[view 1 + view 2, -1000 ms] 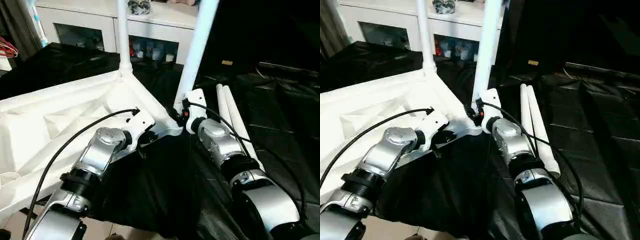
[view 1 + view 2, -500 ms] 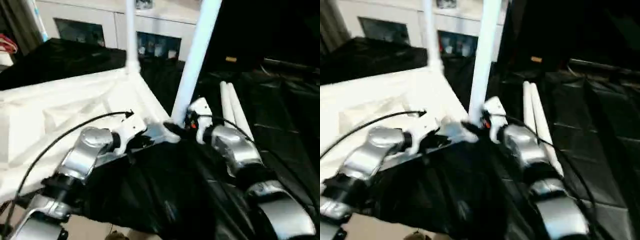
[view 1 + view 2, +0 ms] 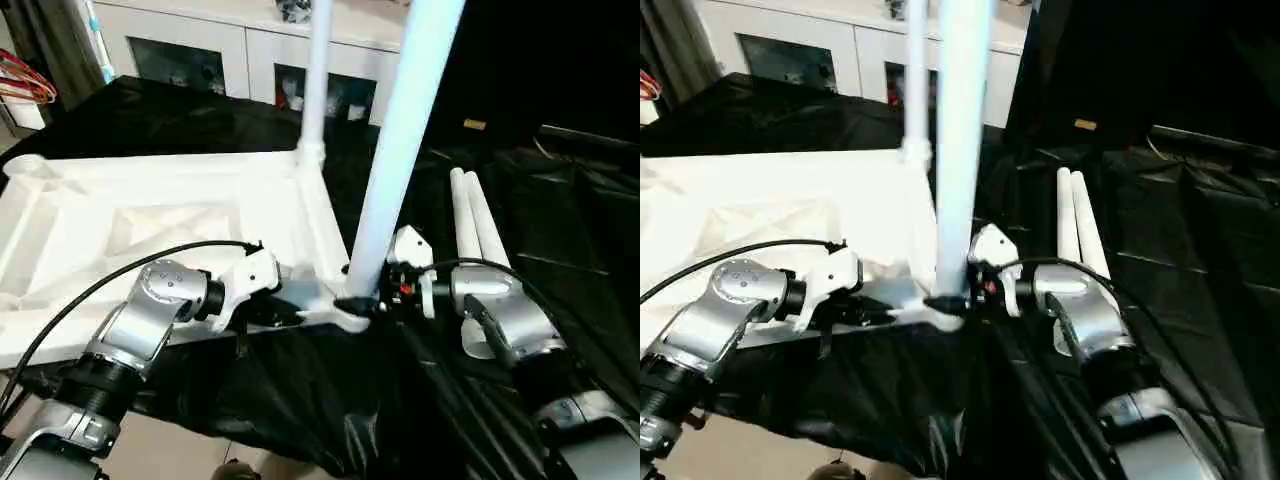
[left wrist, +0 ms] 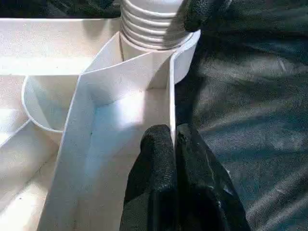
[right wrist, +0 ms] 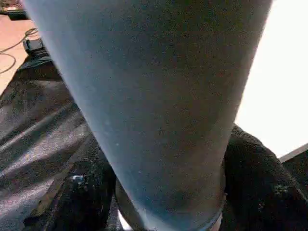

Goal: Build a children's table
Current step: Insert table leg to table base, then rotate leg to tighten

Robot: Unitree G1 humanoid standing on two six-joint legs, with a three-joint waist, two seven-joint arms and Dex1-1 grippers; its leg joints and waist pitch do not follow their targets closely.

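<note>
The left tool (image 4: 174, 159) is closed on the thin upright rim wall of the upturned white tabletop (image 3: 150, 215), one black finger (image 4: 154, 168) on the inner face of the wall and the other on the outer face, pressed tight with only the plastic between them. Just ahead of this tool along the same wall sits the near corner socket (image 4: 159, 48), with the ribbed end of a leg screwed into it.

The right tool (image 3: 368, 300) stands on the other side of that corner, facing the left tool across it. Its two black fingers (image 5: 260, 178) lie on either side of the near leg (image 3: 400, 150) right at its base, wrapped around the tube where it enters the socket, so the tool is spread about as wide as the leg and grips it. The leg rises straight up from between the fingers.

Beyond both tools, at the far corner of the same short edge, a second leg (image 3: 317, 75) stands upright in its socket. Off to the outer side of the right tool, two loose legs (image 3: 470, 215) lie side by side, touching, on the black cloth (image 3: 300, 400). The ribbed underside of the tabletop stretches away from the left tool. A white cabinet (image 3: 200, 45) stands far behind.
</note>
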